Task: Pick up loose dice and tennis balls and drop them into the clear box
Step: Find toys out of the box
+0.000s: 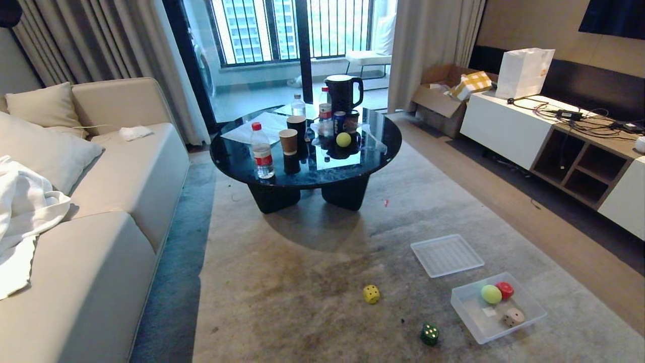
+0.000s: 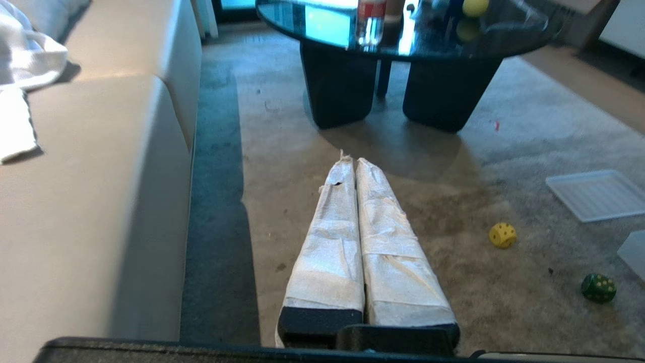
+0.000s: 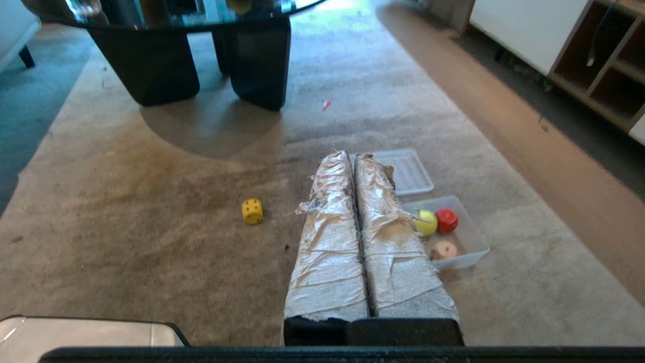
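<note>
Yellow die, dark pips; dark green die, pale pips; yellow-green tennis ball; beige carpet.

Yellow die and green die lie beside clear box holding tennis ball.

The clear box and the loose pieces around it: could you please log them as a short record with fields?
clear box: on the rug, holding a tennis ball, a red piece and a beige die
yellow die: loose on the rug
green die: loose on the rug, near the box
second tennis ball: on the round table
lid: flat on the rug beside the box
left tool: shut, empty
right tool: shut, empty
</note>
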Motion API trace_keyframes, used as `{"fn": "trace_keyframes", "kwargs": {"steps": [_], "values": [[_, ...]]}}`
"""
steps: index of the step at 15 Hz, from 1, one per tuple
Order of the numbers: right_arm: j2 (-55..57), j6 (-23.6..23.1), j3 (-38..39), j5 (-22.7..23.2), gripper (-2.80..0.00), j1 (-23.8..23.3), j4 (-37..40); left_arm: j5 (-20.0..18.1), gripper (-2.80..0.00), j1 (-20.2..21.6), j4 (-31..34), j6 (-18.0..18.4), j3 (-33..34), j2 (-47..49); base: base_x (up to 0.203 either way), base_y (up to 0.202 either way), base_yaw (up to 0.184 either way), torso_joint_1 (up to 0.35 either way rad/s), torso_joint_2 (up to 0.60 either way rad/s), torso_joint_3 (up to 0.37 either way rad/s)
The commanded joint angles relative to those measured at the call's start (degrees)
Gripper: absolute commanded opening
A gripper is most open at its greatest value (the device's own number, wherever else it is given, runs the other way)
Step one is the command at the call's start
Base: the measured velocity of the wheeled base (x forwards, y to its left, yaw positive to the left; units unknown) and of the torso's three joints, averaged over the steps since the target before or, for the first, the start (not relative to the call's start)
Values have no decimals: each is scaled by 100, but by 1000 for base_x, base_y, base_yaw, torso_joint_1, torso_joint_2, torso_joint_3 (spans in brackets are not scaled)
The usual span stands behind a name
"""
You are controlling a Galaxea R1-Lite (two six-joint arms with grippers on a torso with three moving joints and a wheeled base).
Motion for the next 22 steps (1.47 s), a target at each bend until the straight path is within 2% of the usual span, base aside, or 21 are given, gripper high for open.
{"fn": "trace_keyframes", "kwargs": {"steps": [1, 22], "values": [[7, 1, 10, 2, -280, 5, 2, 0, -280, 4, 0, -4, 1, 6, 0, 0, 0, 2, 2, -201], [7, -8, 9, 2, -280, 5, 2, 0, -280, 4, 0, -4, 1, 6, 0, 0, 0, 3, 2, -199]]}}
